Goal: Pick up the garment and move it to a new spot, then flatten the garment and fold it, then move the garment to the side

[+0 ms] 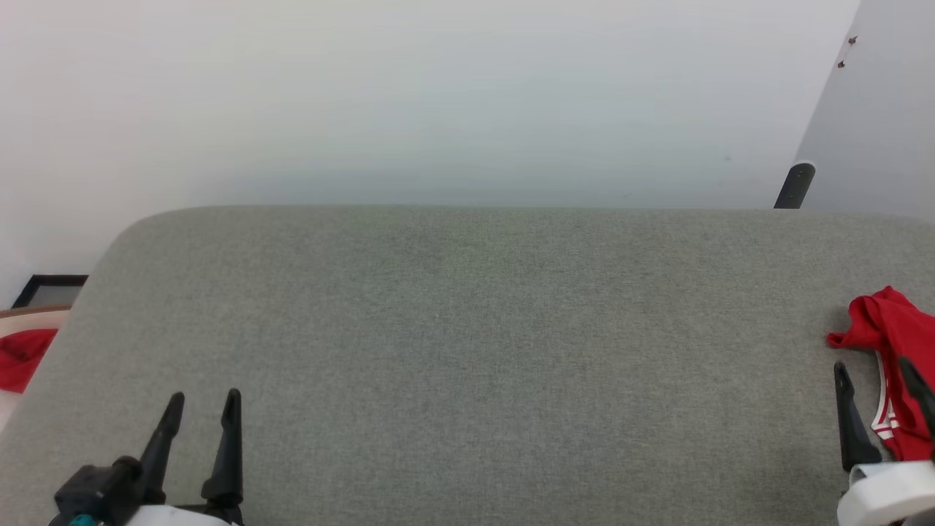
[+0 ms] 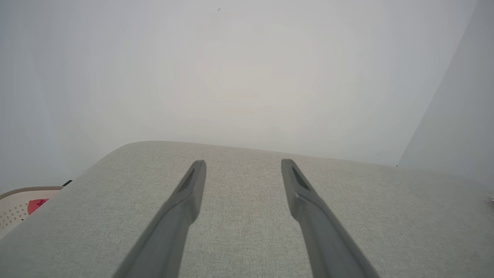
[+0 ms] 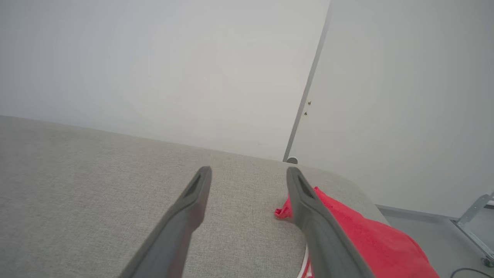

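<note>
The garment lies bunched at the right edge of the grey padded surface, red with a strip of red-white trim; most of it runs out of the head view. In the right wrist view the garment sits behind and to the right of my right finger. My right gripper is open just in front of the garment, nothing between its fingers; it stands open in its own view too. My left gripper is open at the lower left over bare fabric, far from the garment, and also open in its wrist view.
A beige basket with a small red cloth sits off the surface's left edge, beside a dark frame. A white wall runs behind the surface. A dark post stands at the back right corner, near a metal bracket on the floor.
</note>
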Controlling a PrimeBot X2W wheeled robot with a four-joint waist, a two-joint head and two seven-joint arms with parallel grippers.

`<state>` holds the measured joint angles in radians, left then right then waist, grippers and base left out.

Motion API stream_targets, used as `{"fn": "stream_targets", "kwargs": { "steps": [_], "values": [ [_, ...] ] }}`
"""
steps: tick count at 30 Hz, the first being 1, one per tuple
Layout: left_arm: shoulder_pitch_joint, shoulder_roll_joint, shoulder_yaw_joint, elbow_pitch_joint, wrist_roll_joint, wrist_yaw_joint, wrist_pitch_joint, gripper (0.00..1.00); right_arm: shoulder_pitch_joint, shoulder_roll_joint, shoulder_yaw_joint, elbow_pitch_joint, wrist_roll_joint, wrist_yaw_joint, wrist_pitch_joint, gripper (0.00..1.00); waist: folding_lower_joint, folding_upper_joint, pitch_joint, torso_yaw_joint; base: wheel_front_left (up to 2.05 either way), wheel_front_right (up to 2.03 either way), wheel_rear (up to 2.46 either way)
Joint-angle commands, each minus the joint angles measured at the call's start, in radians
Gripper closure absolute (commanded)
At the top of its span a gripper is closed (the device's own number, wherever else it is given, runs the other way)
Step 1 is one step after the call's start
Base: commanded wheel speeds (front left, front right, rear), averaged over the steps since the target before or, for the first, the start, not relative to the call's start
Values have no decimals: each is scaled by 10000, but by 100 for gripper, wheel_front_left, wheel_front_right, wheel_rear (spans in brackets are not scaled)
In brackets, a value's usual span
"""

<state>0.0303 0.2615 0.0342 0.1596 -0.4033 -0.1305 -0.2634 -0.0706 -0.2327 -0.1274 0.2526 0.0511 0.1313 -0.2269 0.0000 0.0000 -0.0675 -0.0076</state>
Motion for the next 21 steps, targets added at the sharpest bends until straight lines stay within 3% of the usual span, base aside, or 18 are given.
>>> {"fn": "stream_targets", "kwargs": {
  "steps": [1, 13, 21],
  "values": [
    [162, -13, 26, -62, 74, 5, 3, 0, 258, 71, -108, -177, -11, -12, 27, 0, 0, 0, 8, 0, 0, 0, 0],
    [529, 15, -12, -191, 111, 4, 2, 0, 1141, 647, -334, -1564, -293, -12, 400, 0, 0, 0, 53, -81, 0, 0, 0],
    [532, 18, -81, -108, -47, 5, 2, 0, 1304, 695, -403, -1767, -266, -12, 469, 0, 0, 0, 110, -45, 0, 0, 0]
  ]
}}
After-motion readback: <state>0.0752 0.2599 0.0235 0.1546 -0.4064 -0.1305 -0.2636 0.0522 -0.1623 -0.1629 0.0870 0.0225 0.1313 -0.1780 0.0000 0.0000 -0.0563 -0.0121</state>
